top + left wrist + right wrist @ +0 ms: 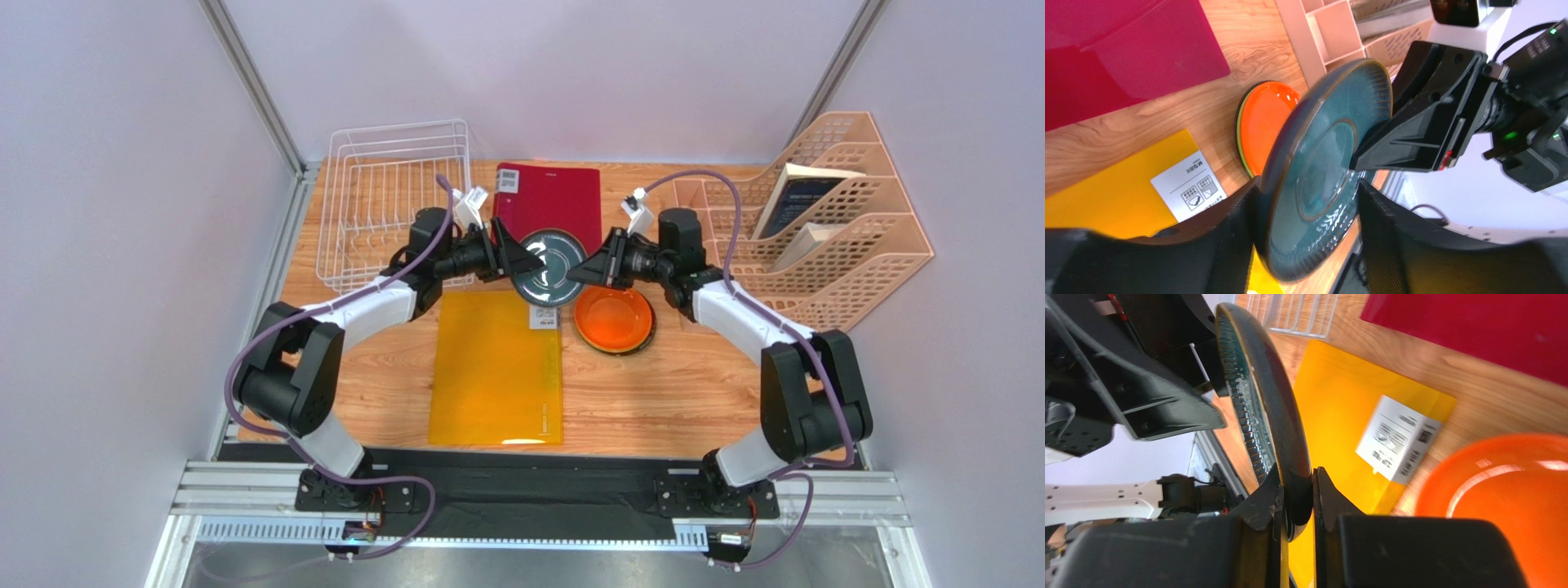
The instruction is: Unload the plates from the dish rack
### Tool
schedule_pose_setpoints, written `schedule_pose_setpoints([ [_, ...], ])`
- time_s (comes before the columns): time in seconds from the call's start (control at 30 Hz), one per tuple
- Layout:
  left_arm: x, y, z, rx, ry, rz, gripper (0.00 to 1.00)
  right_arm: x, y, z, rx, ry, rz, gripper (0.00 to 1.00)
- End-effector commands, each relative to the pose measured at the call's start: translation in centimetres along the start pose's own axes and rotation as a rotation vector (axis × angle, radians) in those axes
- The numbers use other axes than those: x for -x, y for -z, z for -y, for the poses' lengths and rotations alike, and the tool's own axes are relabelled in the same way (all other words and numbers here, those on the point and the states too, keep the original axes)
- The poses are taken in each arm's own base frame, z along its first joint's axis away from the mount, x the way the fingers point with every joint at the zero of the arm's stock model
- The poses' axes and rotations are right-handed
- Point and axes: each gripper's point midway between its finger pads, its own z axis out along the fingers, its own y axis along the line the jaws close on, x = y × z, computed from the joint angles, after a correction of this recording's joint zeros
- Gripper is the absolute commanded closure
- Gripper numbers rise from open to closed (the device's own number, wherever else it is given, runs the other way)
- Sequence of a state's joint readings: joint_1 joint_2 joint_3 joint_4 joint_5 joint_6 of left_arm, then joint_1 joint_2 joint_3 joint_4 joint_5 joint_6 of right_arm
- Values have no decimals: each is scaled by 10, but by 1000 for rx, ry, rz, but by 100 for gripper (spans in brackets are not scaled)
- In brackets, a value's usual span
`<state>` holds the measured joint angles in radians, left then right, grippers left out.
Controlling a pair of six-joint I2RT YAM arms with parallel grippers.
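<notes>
Mid-air, teal plate clamped in right hand.

We reach left arm and right arm inward, elbows out, wrists facing each other. Our left gripper: fingers spread wide, teal plate edge between them. Our right gripper: fingers pinched on plate's opposite rim. Left gripper body sits just beyond our right fingertips.
</notes>
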<state>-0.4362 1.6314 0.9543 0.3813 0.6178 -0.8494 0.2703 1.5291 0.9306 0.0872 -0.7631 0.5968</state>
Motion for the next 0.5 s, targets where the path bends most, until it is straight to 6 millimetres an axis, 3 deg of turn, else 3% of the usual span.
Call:
schedule_pose_setpoints([
  [0.0, 15, 3, 15, 7, -122, 36, 30, 22, 36, 23, -164, 37, 141, 100],
  [0.13, 22, 13, -5, 152, -223, 54, 27, 19, 65, 44, -304, 18, 167, 100],
  [0.23, 41, 32, -24, 328, -301, 135, 25, 13, 85, 59, -413, -8, 169, 100],
  [0.37, 61, 65, -30, 480, -405, 220, 24, -3, 96, 71, -483, -40, 146, 100],
  [0.47, 72, 77, -31, 535, -476, 254, 18, -14, 99, 78, -514, -70, 126, 100],
])
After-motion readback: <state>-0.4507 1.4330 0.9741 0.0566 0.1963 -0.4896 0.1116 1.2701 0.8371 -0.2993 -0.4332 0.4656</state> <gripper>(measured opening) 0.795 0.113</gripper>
